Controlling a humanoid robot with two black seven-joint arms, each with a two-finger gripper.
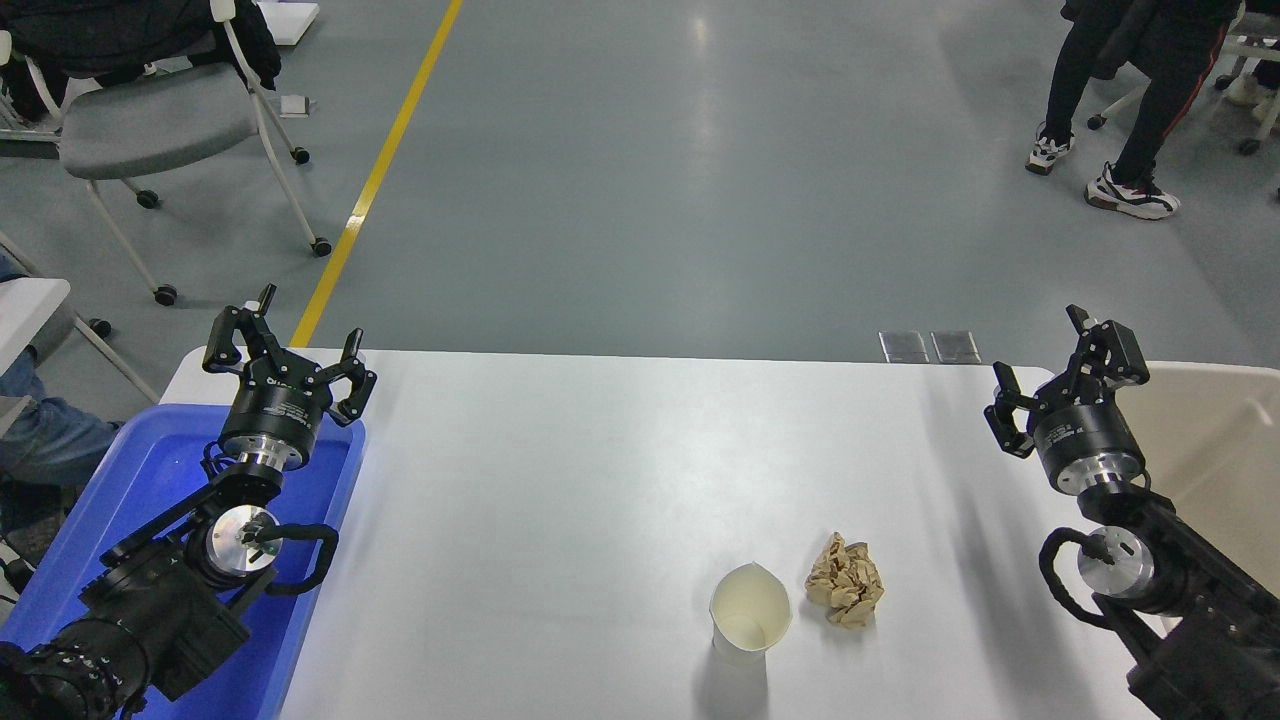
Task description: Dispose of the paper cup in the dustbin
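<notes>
The paper cup (750,612) stands upright near the table's front edge, right of centre, off-white with a cream inside and a pinched rim. The dustbin (1225,440) is the beige bin at the table's right end, partly cut off by the picture's edge. My right gripper (1050,365) is open and empty, raised at the table's far right next to the bin, well behind and to the right of the cup. My left gripper (285,345) is open and empty, parked at the far left over the blue tub.
A crumpled tan paper ball (846,580) lies just right of the cup. A bright blue plastic tub (150,470) sits at the table's left end. A wheeled chair (150,110) and a person's legs (1120,110) are on the floor beyond the table.
</notes>
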